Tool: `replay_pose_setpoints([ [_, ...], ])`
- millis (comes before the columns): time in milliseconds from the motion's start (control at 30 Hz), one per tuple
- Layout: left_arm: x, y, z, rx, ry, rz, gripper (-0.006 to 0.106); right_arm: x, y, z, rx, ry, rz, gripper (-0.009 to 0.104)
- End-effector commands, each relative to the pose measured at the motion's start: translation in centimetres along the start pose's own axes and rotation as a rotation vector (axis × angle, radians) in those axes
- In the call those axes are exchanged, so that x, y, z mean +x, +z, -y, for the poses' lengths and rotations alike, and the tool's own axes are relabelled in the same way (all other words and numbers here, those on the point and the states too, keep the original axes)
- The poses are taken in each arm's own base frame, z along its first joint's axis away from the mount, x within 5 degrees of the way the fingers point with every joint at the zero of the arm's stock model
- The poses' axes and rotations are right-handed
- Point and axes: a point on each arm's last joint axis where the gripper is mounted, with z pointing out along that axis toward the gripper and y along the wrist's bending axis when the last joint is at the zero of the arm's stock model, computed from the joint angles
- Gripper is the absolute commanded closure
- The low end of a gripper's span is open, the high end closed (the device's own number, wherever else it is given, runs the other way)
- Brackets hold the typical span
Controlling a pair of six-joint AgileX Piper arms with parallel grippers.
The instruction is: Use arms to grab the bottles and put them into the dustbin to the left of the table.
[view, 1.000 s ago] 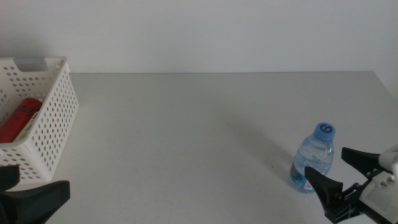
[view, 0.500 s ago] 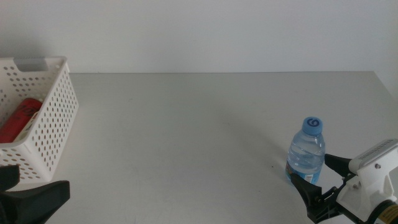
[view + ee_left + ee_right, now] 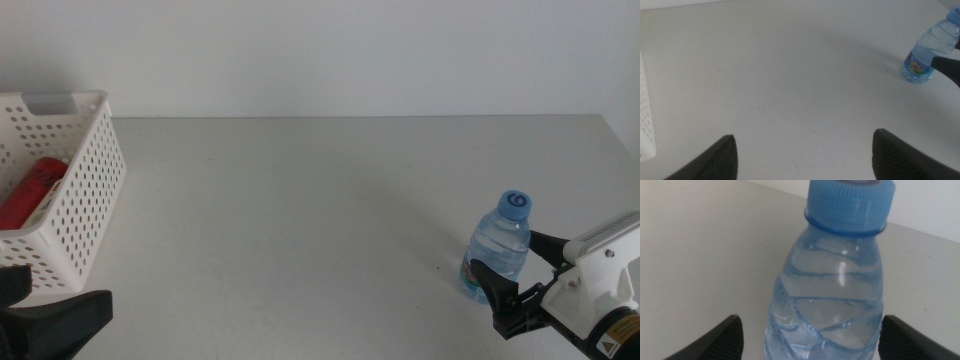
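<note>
- Middle view: water bottle (image 3: 499, 252) stands upright on the table (image 3: 300, 200), toward its right front part, well apart from the dustbin (image 3: 75, 190) at the table's left edge.
- Right gripper (image 3: 522, 268) sits at the bottle's lower body, one dark jaw in front of the bottle's base, the other behind it on the right. Jaws spread, one on each side of the bottle; contact with the plastic cannot be told.
- Right wrist view: bottle fills the centre between the two jaw tips, blue cap (image 3: 850, 202) uppermost, ribbed clear body below. A gap shows between the left jaw tip and the bottle wall.
- Right arm enters low from the table's right front corner; its white body lies just right of the bottle, roughly level with the table.
- Left gripper (image 3: 802, 152) waits well above the table in front of the dustbin, jaws wide apart, holding nothing.
- Left wrist view: the bottle appears far across the table, its coloured label (image 3: 913, 66) near the base.
- Dustbin holds a red can (image 3: 30, 190) lying on its side.
</note>
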Motion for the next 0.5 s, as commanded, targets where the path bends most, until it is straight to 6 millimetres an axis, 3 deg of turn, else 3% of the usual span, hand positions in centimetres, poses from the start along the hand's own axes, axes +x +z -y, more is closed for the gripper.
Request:
replay_pose_setpoints([
  [0, -1.3, -0.3, 0.2, 0.016, -0.018, 0.080, 0.011, -2.0, 0.5, 0.2, 0.016, -0.019, 0.145, 0.013],
  [233, -1.3, -0.3, 0.2, 0.016, -0.018, 0.080, 0.011, -3.1, 1.8, 0.9, 0.064, -0.004, 0.189, 0.013],
  [467, -1.3, -0.3, 0.2, 0.016, -0.018, 0.080, 0.011, -2.2, 3.9, 1.0, 0.047, 0.014, 0.154, 0.014],
])
